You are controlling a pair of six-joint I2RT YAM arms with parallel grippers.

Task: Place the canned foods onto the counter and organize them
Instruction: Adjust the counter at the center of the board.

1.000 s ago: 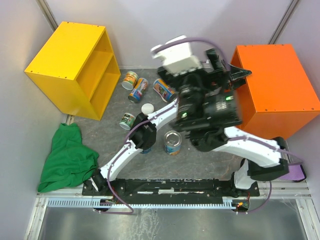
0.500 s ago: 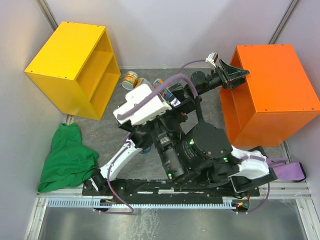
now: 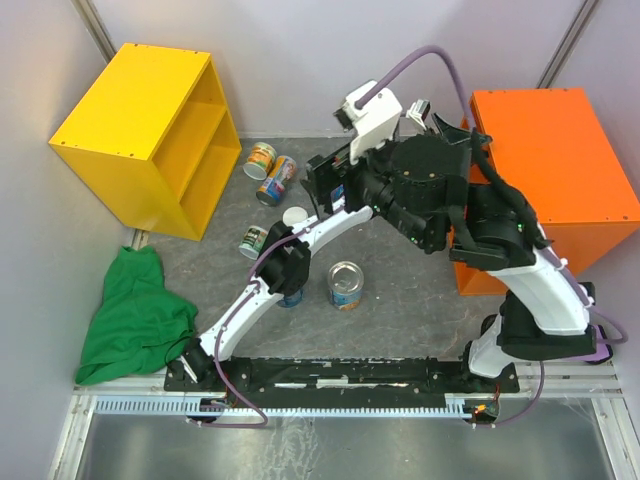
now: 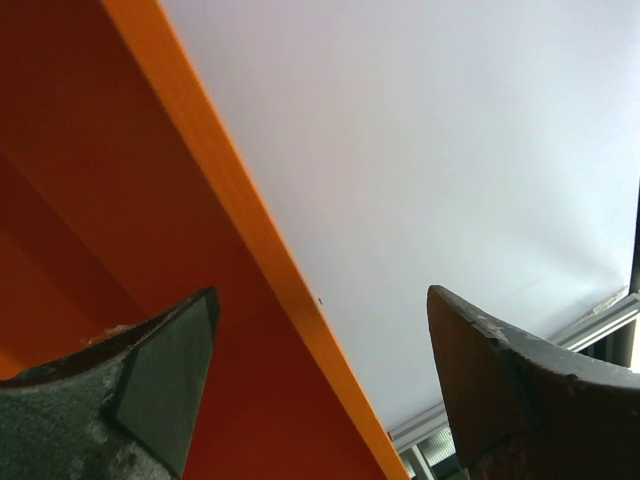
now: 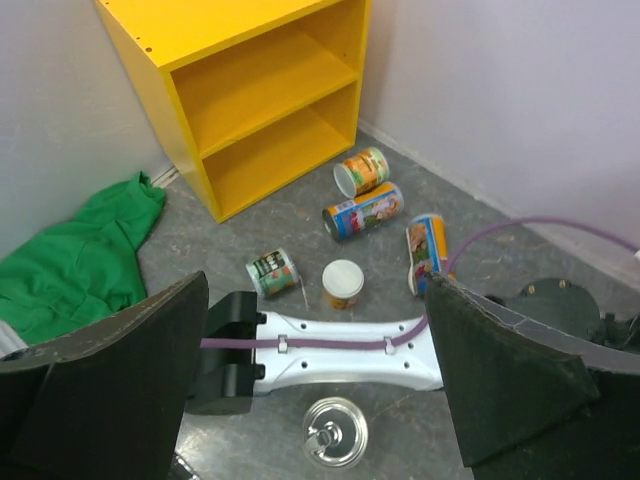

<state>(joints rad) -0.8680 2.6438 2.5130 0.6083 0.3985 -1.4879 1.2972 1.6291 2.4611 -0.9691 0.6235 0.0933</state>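
The canned foods point(image 5: 363, 211) lie scattered across the tabletop's far-left part beside the yellow cabinet point(image 5: 260, 100), well apart from the orange counter point(image 3: 560, 150) at the far-right corner. The left gripper point(image 4: 320, 300), at the counter's edge, and the right gripper point(image 5: 318, 282) both gape empty.

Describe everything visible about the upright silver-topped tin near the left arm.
The silver-topped tin is a short metal cylinder with a blue label and a shiny lid bearing a ring pull. It stands upright on the grey floor, right of the left arm's black elbow, apart from it; nothing else touches it.
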